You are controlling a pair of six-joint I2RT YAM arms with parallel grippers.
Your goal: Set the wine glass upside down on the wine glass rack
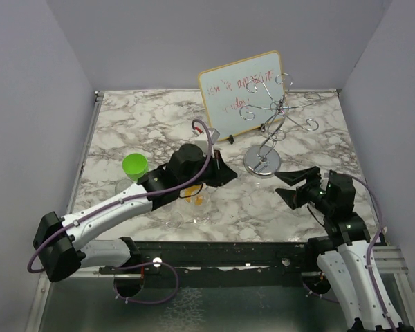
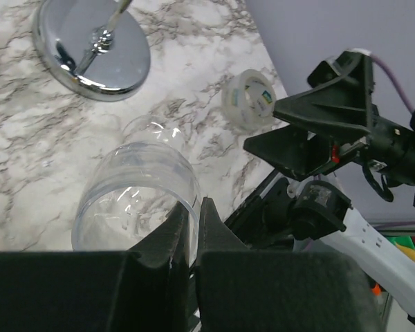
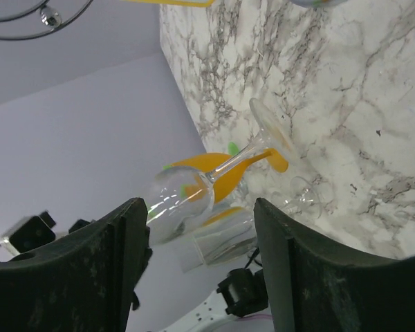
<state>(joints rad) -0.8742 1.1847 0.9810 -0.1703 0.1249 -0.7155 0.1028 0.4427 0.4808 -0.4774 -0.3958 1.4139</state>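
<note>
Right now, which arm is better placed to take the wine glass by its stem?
Right, most likely. The right hand is open and faces the wine glass stem side-on, while the left hand is shut on the rim.

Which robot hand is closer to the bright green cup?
Left. The left hand is a little way right of the bright green cup; the right hand is farther right still, past the left one.

L arm: stretched forward-right, left hand (image 1: 223, 174) pinched closed | R arm: folded near base, right hand (image 1: 290, 185) spread wide
</note>
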